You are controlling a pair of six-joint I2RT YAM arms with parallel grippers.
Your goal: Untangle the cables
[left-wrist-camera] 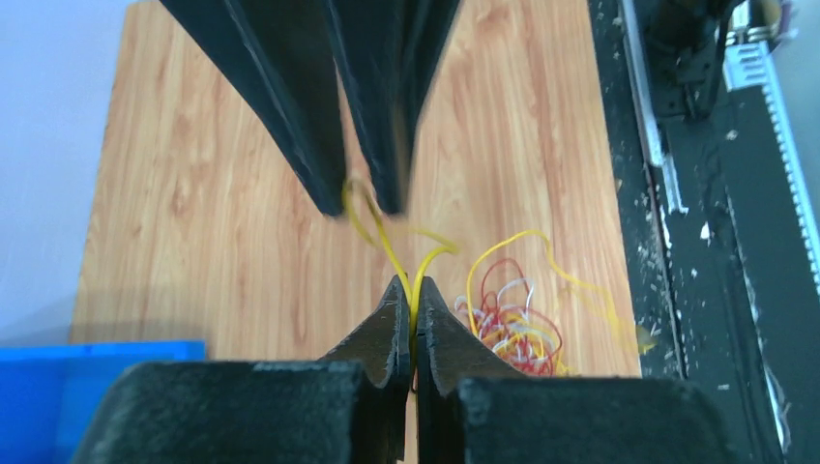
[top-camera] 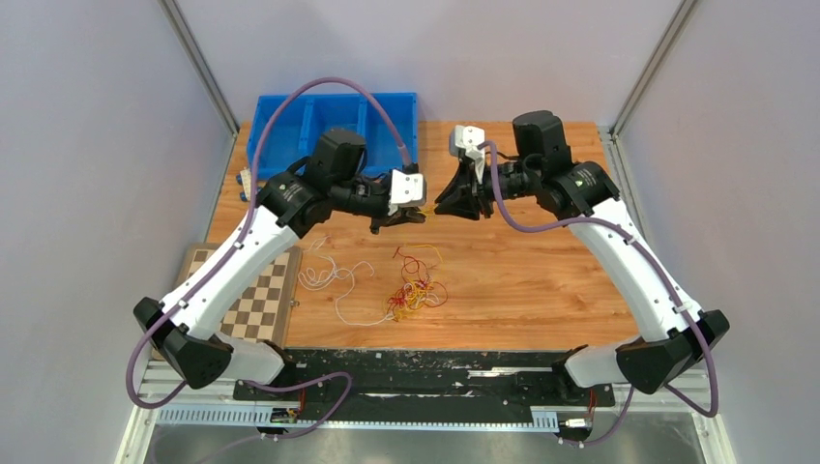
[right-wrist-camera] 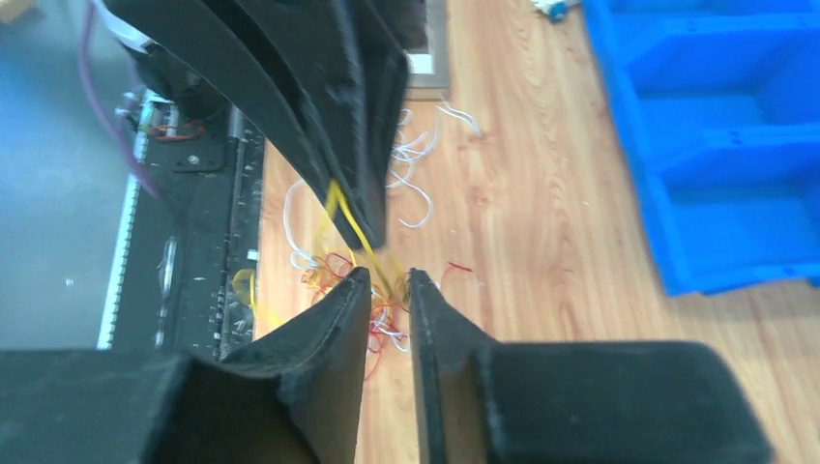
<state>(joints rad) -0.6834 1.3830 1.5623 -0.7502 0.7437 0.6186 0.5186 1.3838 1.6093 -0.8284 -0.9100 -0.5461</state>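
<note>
My left gripper (top-camera: 414,215) is raised above the table and shut on a thin yellow cable (left-wrist-camera: 387,246) at its fingertips (left-wrist-camera: 414,282). My right gripper (top-camera: 443,205) faces it tip to tip; its jaws (right-wrist-camera: 387,274) stand a little apart, with the yellow cable (right-wrist-camera: 350,227) running into the gap. A tangle of red, yellow and white cables (top-camera: 416,290) lies on the wooden table below, also in the left wrist view (left-wrist-camera: 512,329) and the right wrist view (right-wrist-camera: 334,266). Loose white cables (top-camera: 334,280) lie to its left.
A blue compartment bin (top-camera: 290,116) stands at the back left. A checkerboard (top-camera: 256,300) lies at the table's left front. A small white object (top-camera: 245,184) sits by the left edge. A black rail (top-camera: 425,372) runs along the near edge.
</note>
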